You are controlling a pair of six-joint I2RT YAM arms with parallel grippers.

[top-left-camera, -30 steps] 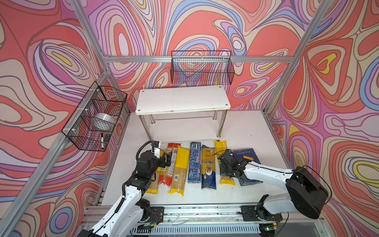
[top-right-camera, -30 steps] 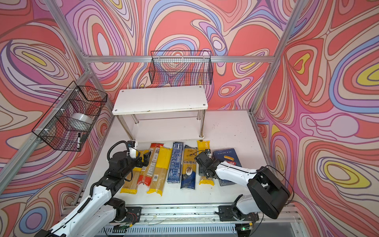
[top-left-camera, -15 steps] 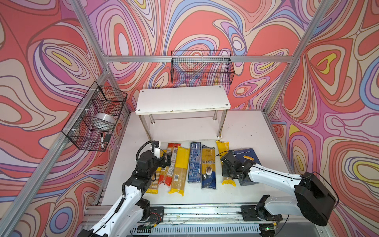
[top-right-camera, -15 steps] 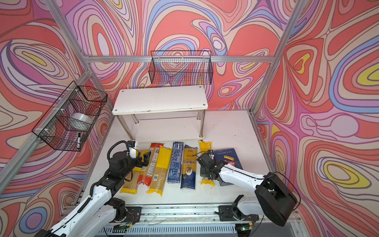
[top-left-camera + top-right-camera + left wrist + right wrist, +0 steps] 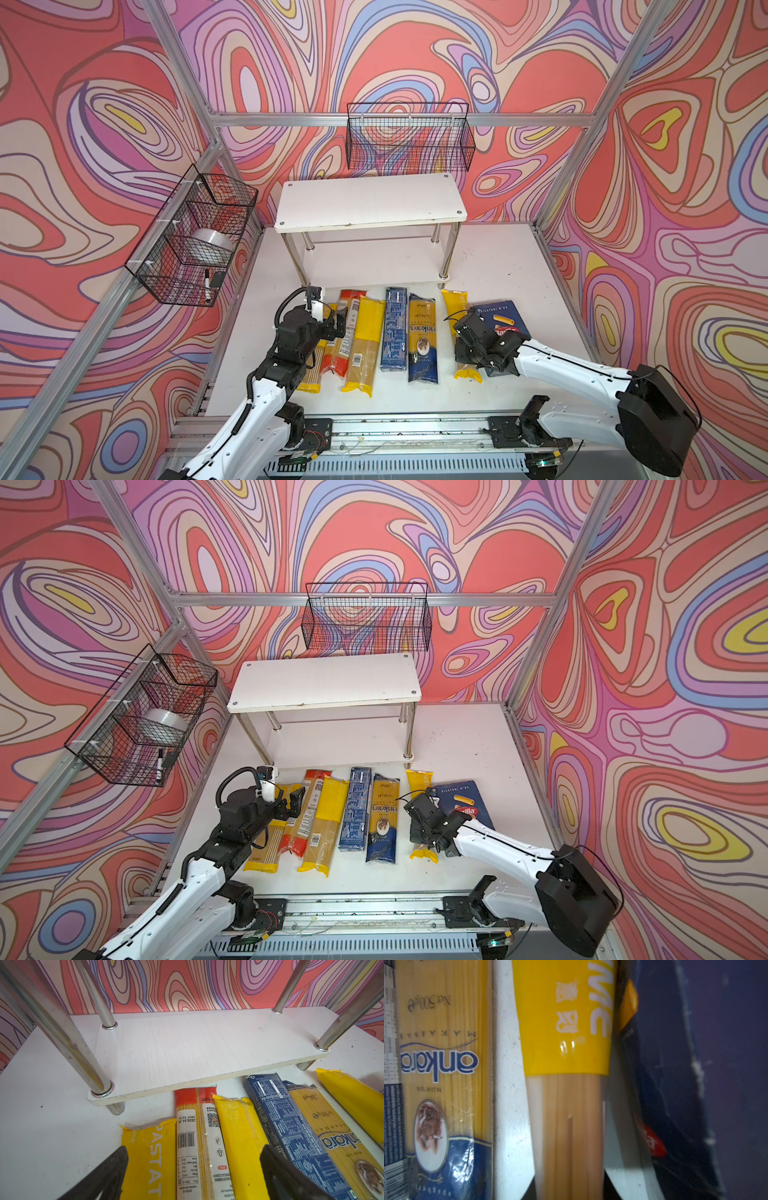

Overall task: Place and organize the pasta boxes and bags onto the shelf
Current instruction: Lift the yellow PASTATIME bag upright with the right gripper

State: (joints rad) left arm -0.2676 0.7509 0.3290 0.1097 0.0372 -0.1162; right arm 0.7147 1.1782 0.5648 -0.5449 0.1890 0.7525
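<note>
Holds yellow packet (image 5: pixel 564 1022) clenched in right gripper (image 5: pixel 569 1190), with left gripper (image 5: pixel 193 1148) spread open, empty. Lift level, clear of the neighbouring blue box (image 5: pixel 505 318), before carrying to shelf (image 5: pixel 370 199).

Right end effector (image 5: pixel 568 1189) closed onto yellow packet (image 5: pixel 564 1022).

Swirl-patterned walls (image 5: pixel 415 54) around a white desk (image 5: pixel 498 257).
Side wire basket (image 5: pixel 166 286) holds a tape roll (image 5: pixel 210 247) and a black marker (image 5: pixel 206 286); back wire basket (image 5: pixel 409 139) hangs on the rear wall.
</note>
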